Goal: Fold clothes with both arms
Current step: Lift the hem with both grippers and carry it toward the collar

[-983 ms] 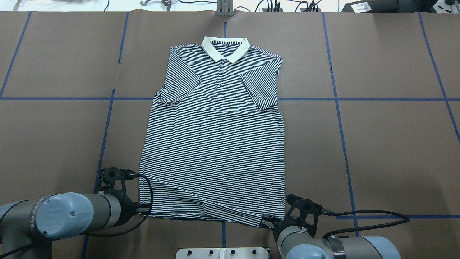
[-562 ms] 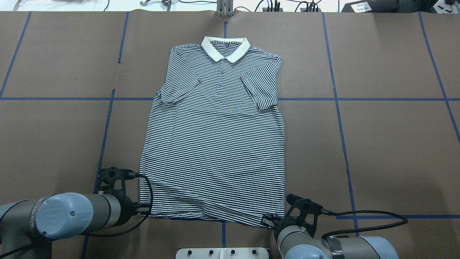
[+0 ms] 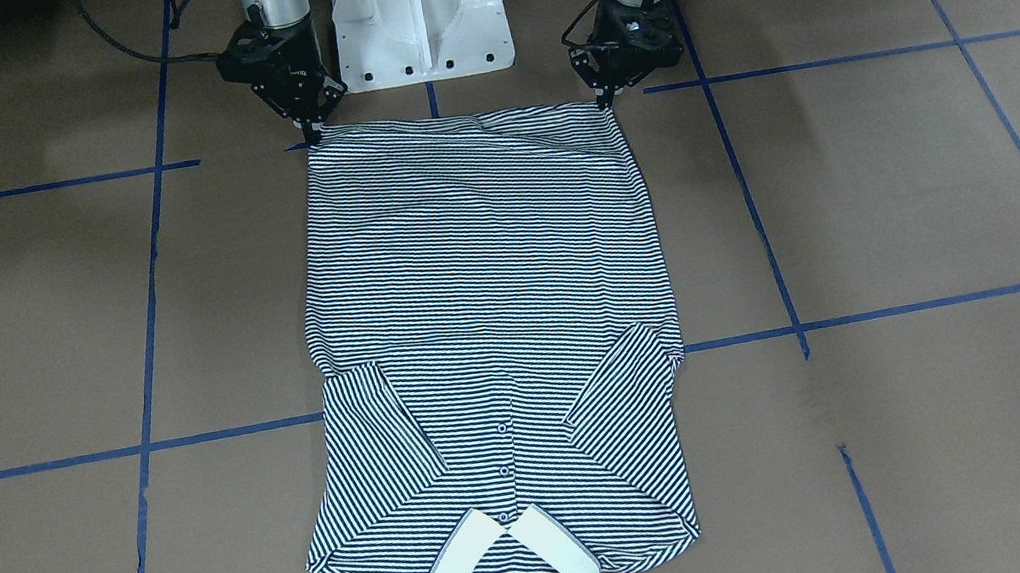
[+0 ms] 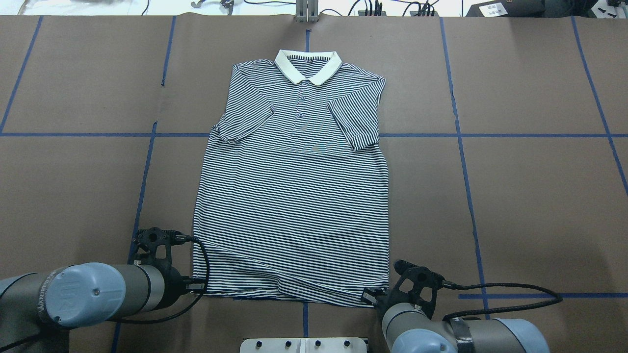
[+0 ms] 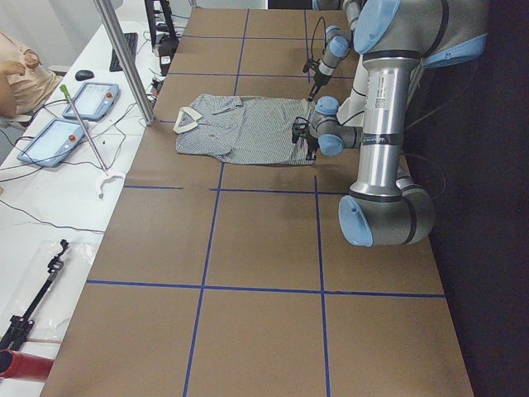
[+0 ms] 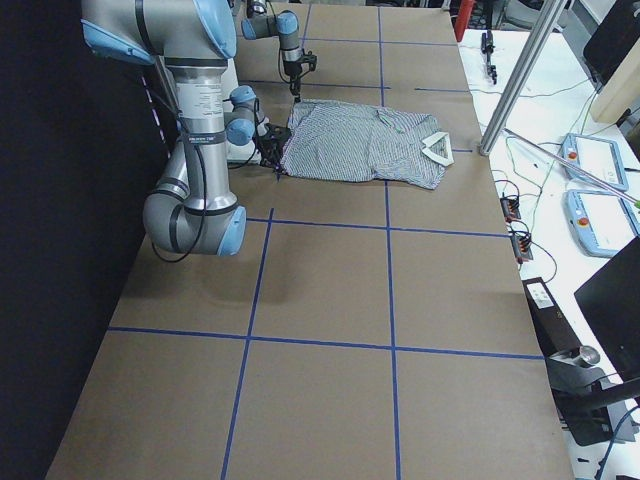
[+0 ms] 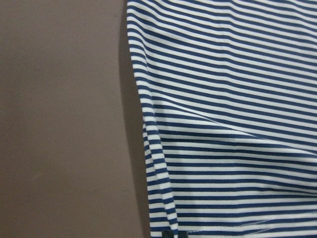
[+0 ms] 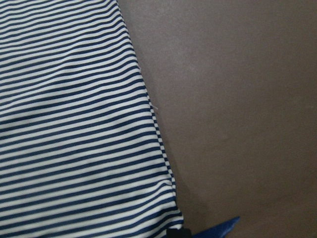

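The striped polo shirt (image 4: 294, 196) lies flat and face up on the brown table, its cream collar (image 4: 307, 66) at the far end and both sleeves folded in over the chest. My left gripper (image 3: 608, 102) is down at the near hem corner on my left side, its fingers pinched together on the cloth. My right gripper (image 3: 313, 134) is pinched on the other near hem corner. Each wrist view shows only that corner of the shirt (image 7: 228, 124) (image 8: 74, 124), with a black fingertip (image 7: 170, 233) at the bottom edge.
The white pedestal base (image 3: 418, 7) stands just behind the hem, between the arms. Blue tape lines (image 4: 461, 137) cross the brown table cover. A white bench (image 5: 50, 165) with tablets and cables runs along the far side, with a person's arm (image 5: 12, 70) beside it.
My right gripper has closed on its hem corner. The left gripper has hardly moved.
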